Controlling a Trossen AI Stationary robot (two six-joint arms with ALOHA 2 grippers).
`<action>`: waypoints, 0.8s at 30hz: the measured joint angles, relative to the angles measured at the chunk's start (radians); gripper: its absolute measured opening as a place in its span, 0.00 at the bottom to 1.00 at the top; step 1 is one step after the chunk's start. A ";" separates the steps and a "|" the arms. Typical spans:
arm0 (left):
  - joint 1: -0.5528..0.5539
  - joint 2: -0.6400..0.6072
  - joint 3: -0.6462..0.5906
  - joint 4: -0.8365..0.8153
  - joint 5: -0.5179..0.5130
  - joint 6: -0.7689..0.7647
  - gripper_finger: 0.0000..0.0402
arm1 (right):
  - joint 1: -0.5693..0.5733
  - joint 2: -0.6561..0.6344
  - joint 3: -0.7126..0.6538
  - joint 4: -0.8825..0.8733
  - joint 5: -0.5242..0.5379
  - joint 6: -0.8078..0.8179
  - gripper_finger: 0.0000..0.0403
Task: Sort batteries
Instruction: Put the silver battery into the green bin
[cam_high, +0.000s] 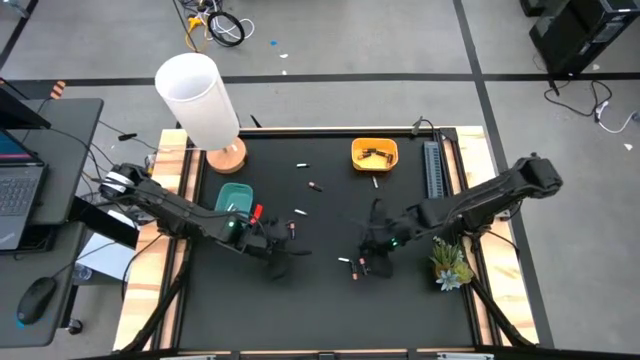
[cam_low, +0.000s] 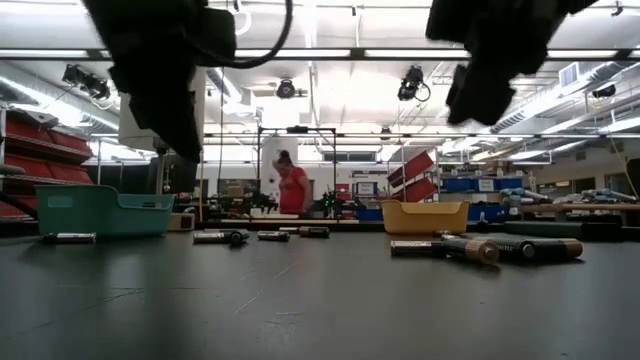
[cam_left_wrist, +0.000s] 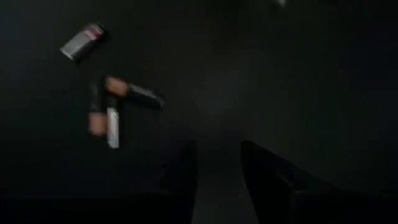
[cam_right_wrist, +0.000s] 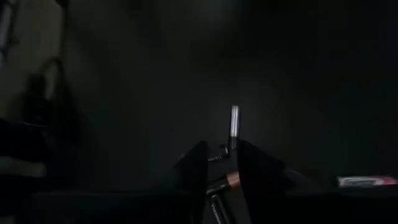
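Batteries half sorted, both arms low over the mat

Batteries (cam_high: 315, 186) lie scattered on the black worktop (cam_high: 330, 310), a few loose ones up near the orange bin (cam_high: 375, 153), which already holds some dark ones, presumably so each kind ends up in its own bin. A teal bin (cam_high: 234, 196) sits on the left side beside the lamp (cam_high: 200, 100).

Right end effector (cam_right_wrist: 221, 163) hangs just over the mat near the middle, its fingers a little apart with a copper-ended battery (cam_right_wrist: 225, 182) lying on the mat below them. A silver battery (cam_right_wrist: 234, 122) lies just beyond the fingertips.

Left end effector (cam_left_wrist: 219, 163) hovers low near the teal bin, fingers spread with nothing between them, and a small cluster of batteries (cam_left_wrist: 115, 102) lies off to one side of it, likely its next pick.

A plant sprig (cam_high: 450, 262) stands at the right edge, clear of the work
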 joint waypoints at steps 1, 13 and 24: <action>-0.001 0.000 0.000 0.003 -0.022 -0.028 0.33 | 0.007 0.029 0.005 0.000 0.001 0.002 0.26; -0.107 -0.005 0.003 0.031 -0.044 -0.166 0.33 | 0.043 0.320 0.164 0.003 0.122 -0.057 0.29; -0.170 -0.005 0.003 0.010 -0.022 -0.240 0.33 | 0.043 0.400 0.176 0.058 0.125 -0.134 0.29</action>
